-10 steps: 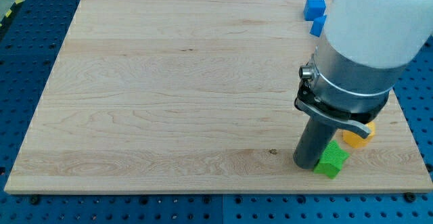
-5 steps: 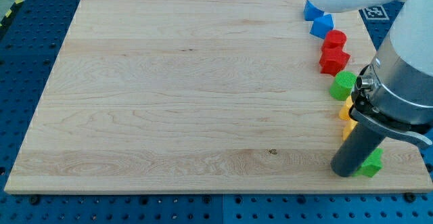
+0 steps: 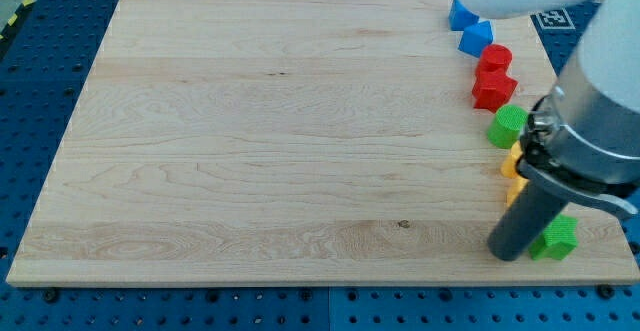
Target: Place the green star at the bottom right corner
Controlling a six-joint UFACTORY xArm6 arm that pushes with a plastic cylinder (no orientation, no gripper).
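The green star [image 3: 555,238] lies near the bottom right corner of the wooden board [image 3: 250,131]. My tip [image 3: 506,253] rests on the board just to the star's left, touching or almost touching it. The rod and the arm's big grey and white body rise above it to the right and hide part of the board's right edge.
A column of blocks runs down the right edge: two blue blocks [image 3: 468,26], a red cylinder [image 3: 494,57], a red block [image 3: 493,89], a green cylinder [image 3: 507,126] and yellow blocks [image 3: 514,163], partly hidden by the arm. Blue pegboard surrounds the board.
My tip has pushed the green star rightward along the bottom edge, from mid-right to near the corner. In the last half second the star shifted slightly further right.
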